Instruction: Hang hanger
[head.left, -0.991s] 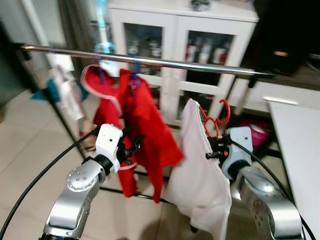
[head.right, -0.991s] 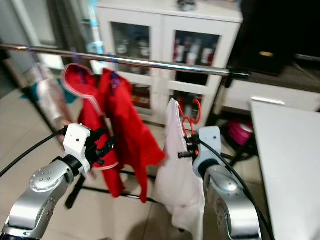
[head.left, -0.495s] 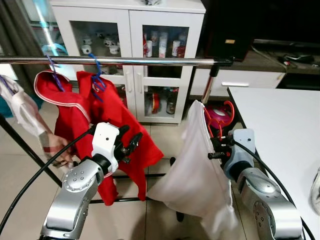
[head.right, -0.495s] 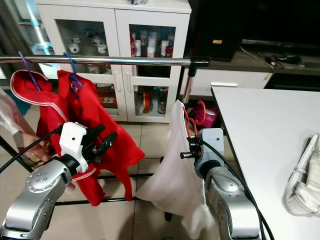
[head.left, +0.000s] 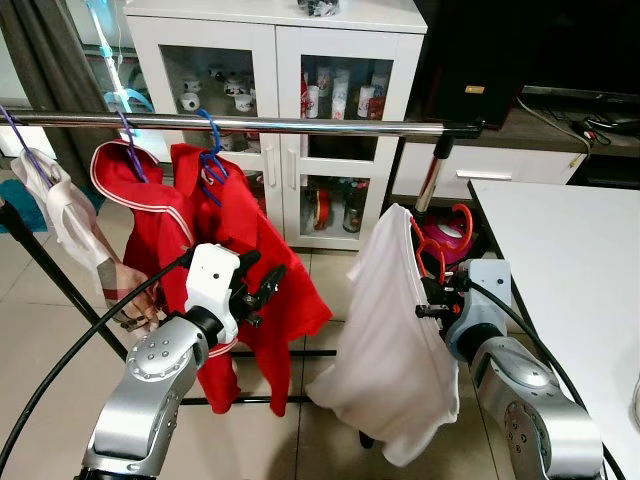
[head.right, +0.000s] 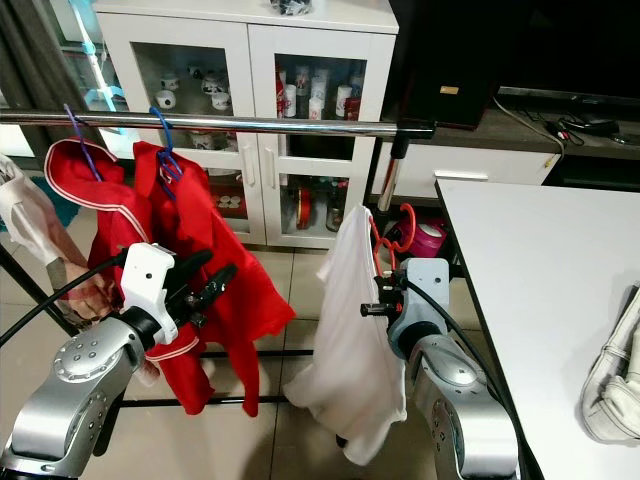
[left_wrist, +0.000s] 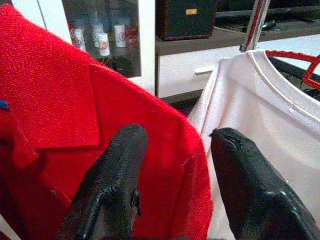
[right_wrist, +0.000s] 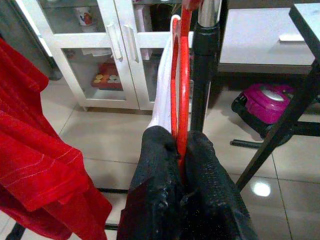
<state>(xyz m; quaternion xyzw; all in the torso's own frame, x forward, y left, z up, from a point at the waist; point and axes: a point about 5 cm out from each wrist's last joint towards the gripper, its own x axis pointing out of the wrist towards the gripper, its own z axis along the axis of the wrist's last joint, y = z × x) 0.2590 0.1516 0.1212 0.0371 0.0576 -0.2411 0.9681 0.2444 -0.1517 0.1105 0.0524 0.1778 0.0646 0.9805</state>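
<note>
between the right gripper's (right_wrist: 181, 150) two black fingers, pressed tight together, sits the red hanger (right_wrist: 180, 75), carrying a white t-shirt (head.left: 385, 350) that droops below the wrist. its hook (head.left: 452, 225) curls upward, well below the chrome clothes rail (head.left: 300, 125) and near the rail's right end post (head.left: 432, 170). the left gripper (left_wrist: 172, 170) hovers with its fingers spread, holding nothing, just in front of the red garments (head.left: 235, 250).

as a judgement: the hook has to rise clear over the rail; if it comes up slanted or too close to the post, it could knock the bar and miss, and the loose shirt could slide off the hanger.

count: one red hanger in hand, two red garments on blue hangers (head.left: 208, 150) already on the rail, one pale garment (head.left: 60, 205) at its left end, one white glass-door cabinet (head.left: 290, 90) behind, one white table (head.left: 570, 270) to the right.
</note>
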